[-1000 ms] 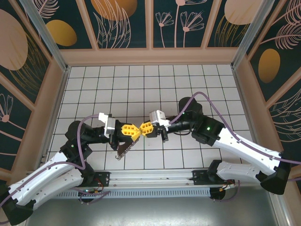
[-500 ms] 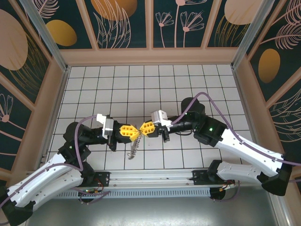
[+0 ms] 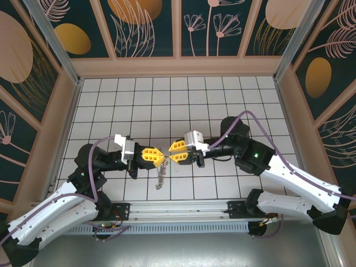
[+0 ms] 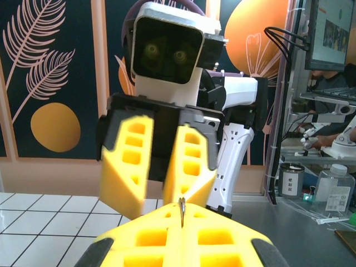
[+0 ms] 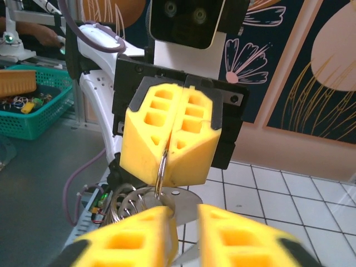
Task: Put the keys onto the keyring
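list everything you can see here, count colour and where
keyring: one, dull grey wire, held by the left gripper
keys: a bunch, count unclear, silvery, hanging below the keyring
table: one, white tiles with dark grid lines
wall panels: several, dark teal with orange plant shapes, around the table
basket: one, teal, off to the side in the right wrist view
cables: two, purple, one per side
left gripper: one, yellow fingers, shut on the keyring, mid-table
right gripper: one, yellow fingers, open, facing the left gripper, tips close but apart
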Robot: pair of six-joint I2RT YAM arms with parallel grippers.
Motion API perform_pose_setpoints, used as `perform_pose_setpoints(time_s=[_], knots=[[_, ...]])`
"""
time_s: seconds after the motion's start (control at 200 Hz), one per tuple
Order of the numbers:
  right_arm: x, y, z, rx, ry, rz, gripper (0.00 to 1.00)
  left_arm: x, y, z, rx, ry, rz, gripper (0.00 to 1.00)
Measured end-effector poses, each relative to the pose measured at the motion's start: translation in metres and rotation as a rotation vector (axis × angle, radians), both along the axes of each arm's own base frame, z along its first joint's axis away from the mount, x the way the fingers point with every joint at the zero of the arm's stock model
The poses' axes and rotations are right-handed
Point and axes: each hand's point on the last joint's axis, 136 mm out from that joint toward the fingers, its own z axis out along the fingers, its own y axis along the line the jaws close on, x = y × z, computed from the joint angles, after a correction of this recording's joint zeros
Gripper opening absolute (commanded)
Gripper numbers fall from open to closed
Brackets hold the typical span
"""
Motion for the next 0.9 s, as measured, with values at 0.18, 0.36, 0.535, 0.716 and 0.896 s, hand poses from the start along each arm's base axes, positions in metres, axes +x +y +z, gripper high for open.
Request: perform_pose_setpoints(time_s=[0.18, 0.36, 0.535, 0.716, 0.896], knots=[[-0.001, -0.003, 0.001, 0.012, -0.012, -0.001, 0.32, 0.001, -0.001, -0.001, 0.003, 0.002, 0.000, 0.00], [-0.001, -0.002, -0.007, -0.002, 0.007, 0.000, 0.37, 0.002, -0.002, -0.002, 0.009, 0.006, 0.001, 0.00], [-0.001, 0.001, -0.027, -0.022, 0.058, 0.005, 0.37, 0.004, -0.002, -0.005, 0.020, 0.013, 0.011, 0.00], [-0.002, 0.003, -0.042, -0.025, 0.105, 0.014, 0.36, 0.005, -0.003, -0.010, 0.040, 0.027, 0.015, 0.00], [0.014, 0.002, -0.040, -0.011, 0.095, -0.084, 0.41, 0.019, -0.002, -0.010, 0.049, 0.033, 0.100, 0.00]])
